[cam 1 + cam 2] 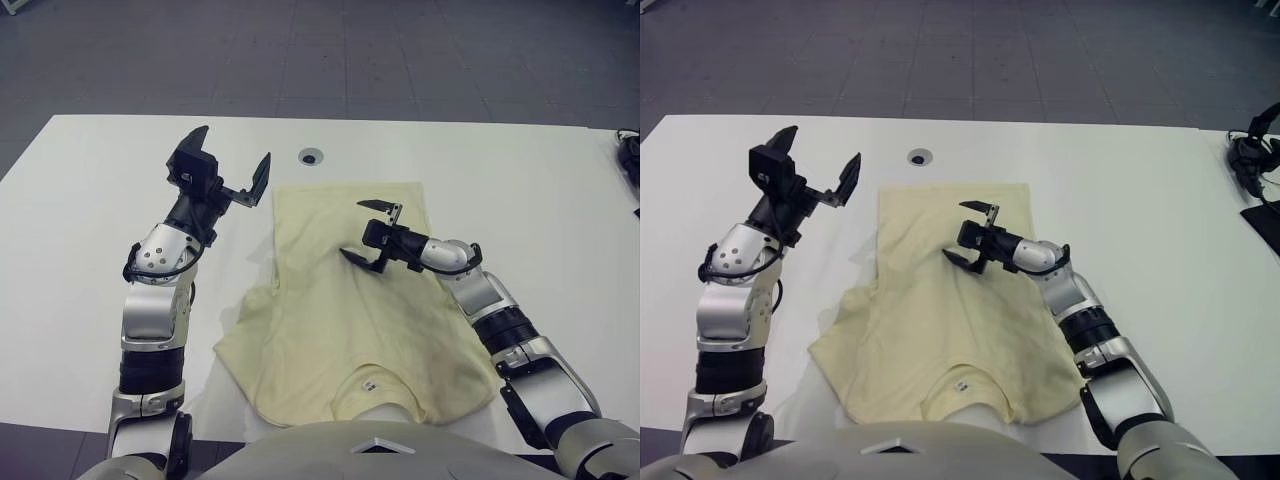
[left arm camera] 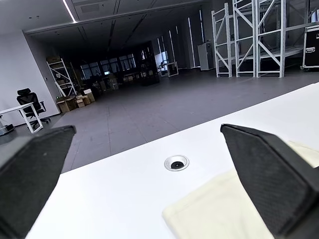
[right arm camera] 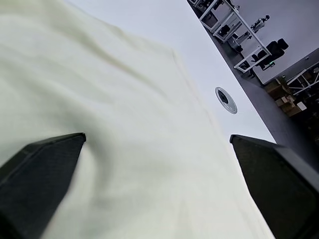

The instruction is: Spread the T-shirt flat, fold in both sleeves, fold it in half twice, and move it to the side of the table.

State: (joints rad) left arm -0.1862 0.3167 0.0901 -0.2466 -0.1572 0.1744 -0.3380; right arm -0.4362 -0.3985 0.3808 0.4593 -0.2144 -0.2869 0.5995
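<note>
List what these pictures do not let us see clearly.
1. T-shirt right sleeve: eye views, right arm covers it.
2. Collar label: eye views, too small to read.
3. Black items at table right edge: right eye view, cut off by picture edge.

One T-shirt (image 1: pixel 350 310), just the one garment. One white table (image 1: pixel 90 200) under it. Two grippers: left gripper (image 1: pixel 233 150) at ten o'clock of the shirt, right gripper (image 1: pixel 353 229) over its middle. One round grommet (image 1: pixel 311 156) at twelve o'clock. One dark bundle (image 1: pixel 1250 160) at the table's three o'clock edge.
</note>
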